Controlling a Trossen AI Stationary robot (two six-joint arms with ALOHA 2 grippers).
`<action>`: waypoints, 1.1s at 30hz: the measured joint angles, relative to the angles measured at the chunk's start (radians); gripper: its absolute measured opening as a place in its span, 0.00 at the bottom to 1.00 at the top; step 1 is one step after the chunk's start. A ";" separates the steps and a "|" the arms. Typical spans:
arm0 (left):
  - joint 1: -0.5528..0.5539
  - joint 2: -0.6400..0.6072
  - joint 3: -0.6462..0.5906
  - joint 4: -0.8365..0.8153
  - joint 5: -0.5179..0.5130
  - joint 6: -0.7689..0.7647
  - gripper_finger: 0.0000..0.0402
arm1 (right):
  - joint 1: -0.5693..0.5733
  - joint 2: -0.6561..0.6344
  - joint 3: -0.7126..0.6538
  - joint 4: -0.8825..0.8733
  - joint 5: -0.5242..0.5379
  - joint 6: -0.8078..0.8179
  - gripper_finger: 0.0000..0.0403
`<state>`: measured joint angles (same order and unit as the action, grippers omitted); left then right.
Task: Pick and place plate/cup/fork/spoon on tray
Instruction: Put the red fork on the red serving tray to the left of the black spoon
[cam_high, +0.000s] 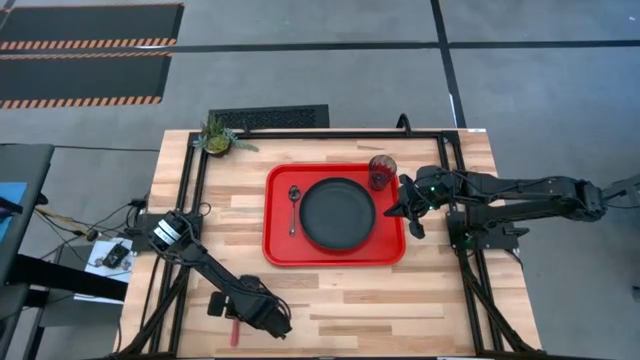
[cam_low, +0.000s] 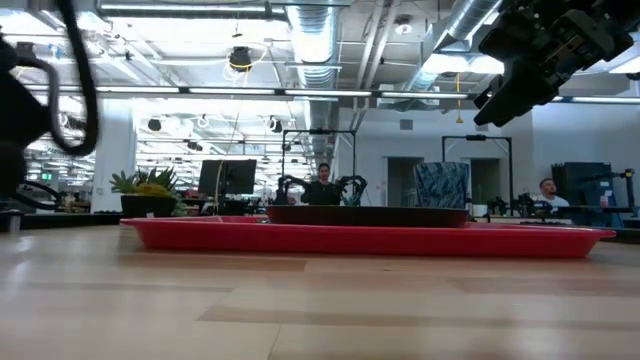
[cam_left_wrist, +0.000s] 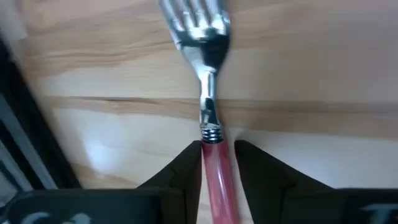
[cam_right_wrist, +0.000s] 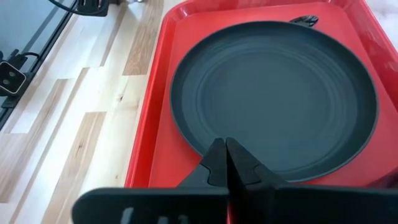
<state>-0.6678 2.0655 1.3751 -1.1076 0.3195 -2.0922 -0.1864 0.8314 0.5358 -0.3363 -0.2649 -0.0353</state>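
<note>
The red tray lies mid-table. On it rest the black plate, the dark spoon left of the plate, and the dark reddish cup at the tray's far right corner. The fork has silver tines and a red-pink handle. It is at the near left of the table, between the fingers of my left gripper, which is partly open. My right gripper is shut and empty, raised over the tray's right side at the plate's rim. My left gripper has the fork's red-pink handle between its two parted fingers, not pinched, just behind the ribbed metal collar. One finger is on each side of the handle. The tines point away from the gripper over the wood. I cannot tell whether the fork is lifted clear.
A small potted plant stands at the far left of the table. Black frame rails run along the table's left, right and far sides. Bare wood lies in front of the tray. People show in the room beyond.
</note>
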 joint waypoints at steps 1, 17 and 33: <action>0.004 0.000 0.007 0.007 -0.006 0.010 0.24 | 0.000 0.000 0.000 0.000 0.000 0.000 0.01; 0.037 -0.025 0.128 0.028 -0.132 -0.117 0.38 | 0.000 0.000 0.000 0.000 0.000 -0.019 0.01; -0.018 -0.116 0.125 -0.097 -0.356 -0.159 0.30 | 0.000 0.000 0.000 0.001 0.000 -0.018 0.03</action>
<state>-0.6856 1.9499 1.4998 -1.2049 -0.0370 -2.2509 -0.1860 0.8314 0.5362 -0.3358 -0.2649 -0.0532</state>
